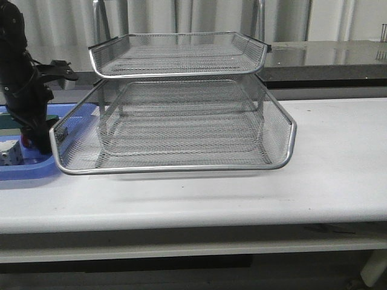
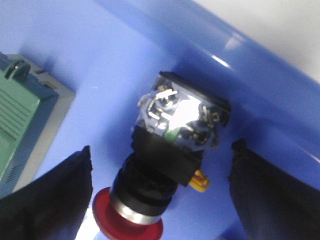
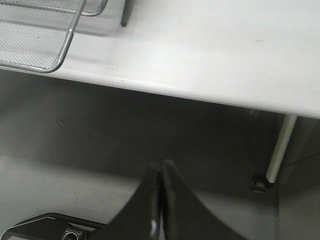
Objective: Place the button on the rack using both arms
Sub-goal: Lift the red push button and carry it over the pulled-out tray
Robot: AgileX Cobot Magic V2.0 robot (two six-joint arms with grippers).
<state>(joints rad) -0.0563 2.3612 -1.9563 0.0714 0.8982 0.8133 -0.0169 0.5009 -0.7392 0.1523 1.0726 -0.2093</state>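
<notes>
Pick-up stage: the left gripper [image 2: 160,195] hangs with jaws open around the button [image 2: 167,165], which lies in the blue tray [image 2: 125,55]. Next, close squarely on its body. Right gripper [image 3: 161,192] jaws closed, empty, off the counter [image 3: 210,55].

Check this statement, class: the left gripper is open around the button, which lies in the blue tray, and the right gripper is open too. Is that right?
Not quite. The right gripper is shut, its fingers pressed together off the table edge, as the right wrist view shows. The rest holds: the left gripper is open around the button, which lies in the blue tray.
</notes>
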